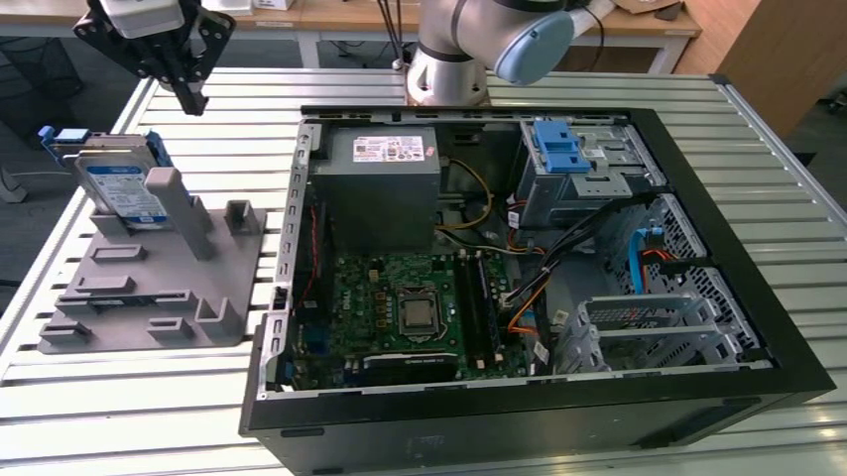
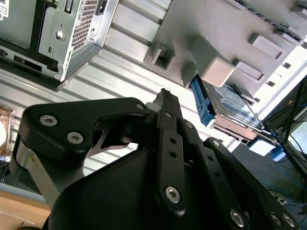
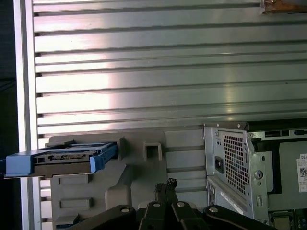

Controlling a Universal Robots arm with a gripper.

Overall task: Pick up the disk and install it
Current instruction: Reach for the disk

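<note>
The disk (image 1: pixel 117 188), a silver hard drive with a white-and-blue label and blue side rails, stands tilted in a grey holder (image 1: pixel 146 297) on the exterior view's left, beside the open computer case. My gripper (image 1: pixel 194 102) hangs above the table behind the disk, apart from it, its fingers shut with nothing between them. In both wrist views the shut fingertips (image 2: pixel 165 93) (image 3: pixel 169 183) point toward the holder (image 2: pixel 216 28) (image 3: pixel 182 148). The disk (image 2: pixel 230 103) (image 3: pixel 62 160) sits off to one side of them, its blue rail showing.
The open black computer case (image 1: pixel 530 416) lies on the slatted metal table (image 1: pixel 596 89), with a grey power supply (image 1: pixel 384 178), a motherboard (image 1: pixel 411 307) and a drive bay with a blue latch (image 1: pixel 562 149). A corner of the case's metal frame (image 2: pixel 72 33) (image 3: pixel 235 163) lies close to the holder.
</note>
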